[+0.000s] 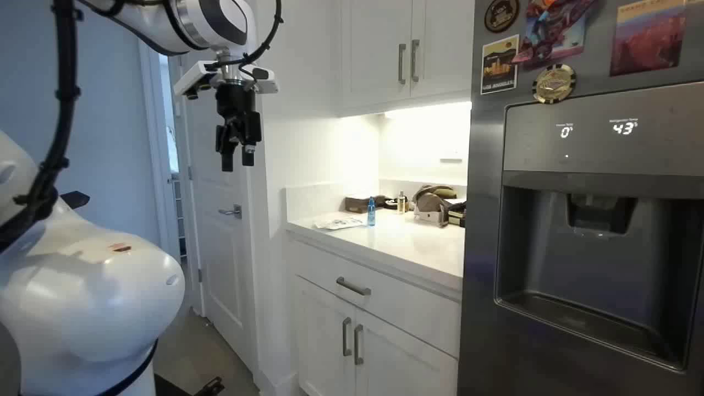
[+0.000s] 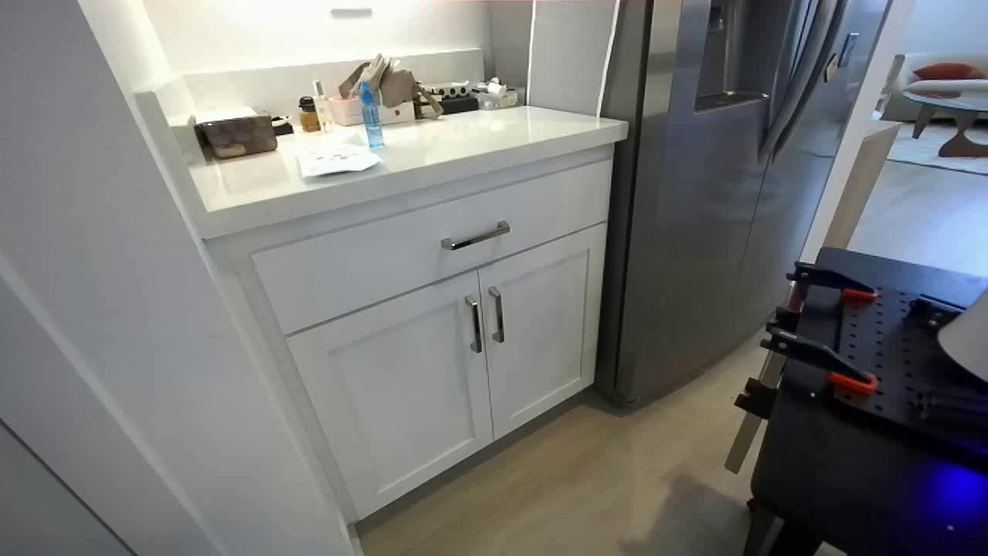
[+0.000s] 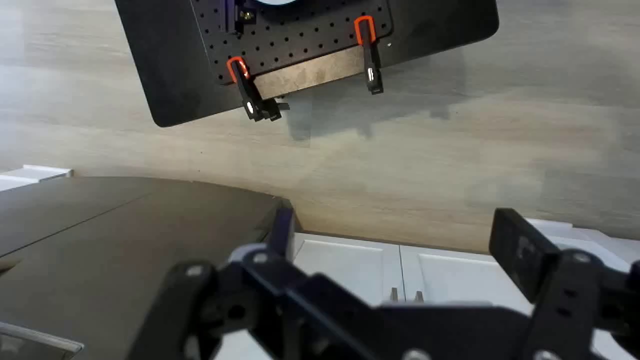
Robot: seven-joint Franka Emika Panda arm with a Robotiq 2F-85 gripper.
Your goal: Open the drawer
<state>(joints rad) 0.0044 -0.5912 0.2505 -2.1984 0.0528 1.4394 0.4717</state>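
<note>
The white drawer [image 1: 407,308] is shut under the countertop. It also shows shut in an exterior view [image 2: 363,270]. Its short horizontal silver bar handle [image 1: 353,286] sits in the middle of its front and shows there too [image 2: 475,236]. My black gripper [image 1: 237,161] hangs pointing down, well above the drawer's height and apart from it. In the wrist view my gripper [image 3: 395,242] has its two fingers wide apart with nothing between them. The drawer front and its handle are hidden behind the gripper body in the wrist view.
White cabinet doors [image 2: 401,394] with vertical handles lie below the drawer. A steel fridge [image 1: 583,352] stands beside it. The countertop [image 2: 509,143] holds a blue bottle [image 2: 371,116], papers [image 2: 336,158] and other small items. A black table [image 3: 180,95] with orange-tipped clamps carries the robot's base.
</note>
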